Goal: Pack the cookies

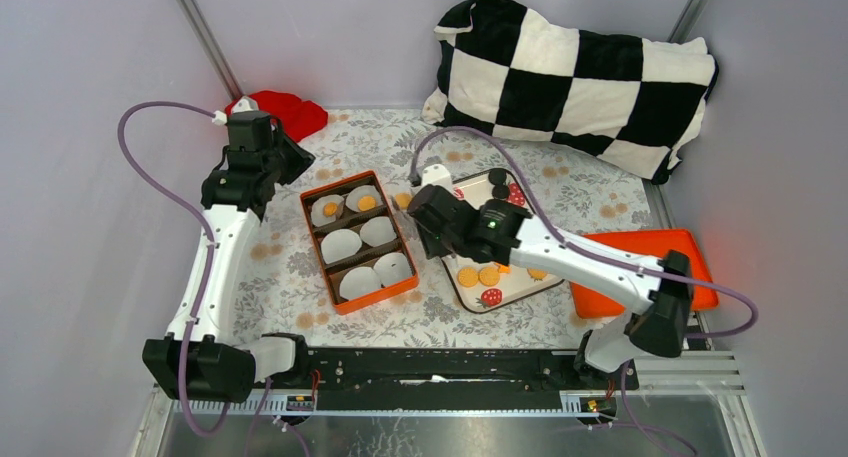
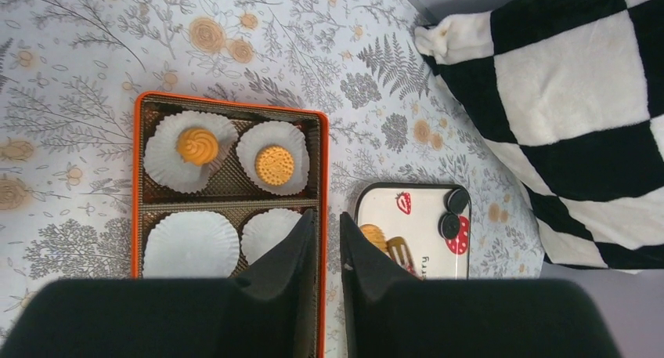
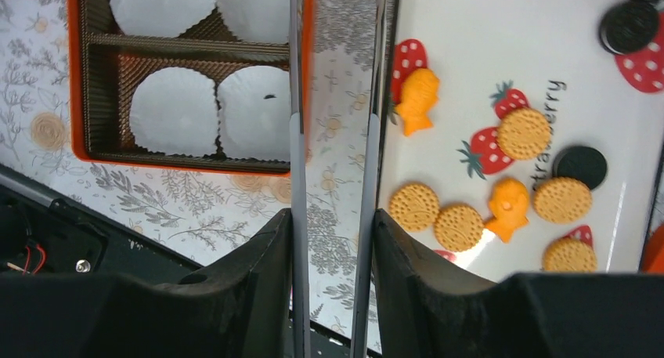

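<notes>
Taking the views in turn.

**Top external**
- Orange box, centre frame, has three compartments and six white paper cups.
- Two cookies sit in the upper pair of cups; the other four cups are unfilled.
- White tray, just right of the box, carries the loose cookies.
- Right gripper hangs over the strip of flowered cloth between box and tray.
- Left gripper is at upper left, well apart from both.
- Chequered cushion lies at top right, red cloth at top left, and orange lid at the right edge.

**Left wrist**
- Left gripper, lower centre, is parted by a narrow slit and holds nothing.
- Above it, one swirled cookie and one round cookie lie in the cups at the box's upper end.
- The tray, at lower right, shows two black cookies.

**Right wrist**
- Right gripper has its two thin blades apart, with a cookie held between their tips, out of this view.
- The box with unfilled cups is at upper left.
- The tray on the right carries round golden cookies, orange fish-shaped ones and black ones.

**Hazards, as judged**
- The blades straddle bare cloth, so closing here would catch nothing.
- The left blade runs close along the box rim and could snag it on a sideways move.
- Two round cookies at the tray's lower left touch, so taking one may shove the other.
- The tray looks glossy, so a cookie may skid away from the blades.
- The cups look light, and a drop off centre could tip or shift one.
</notes>
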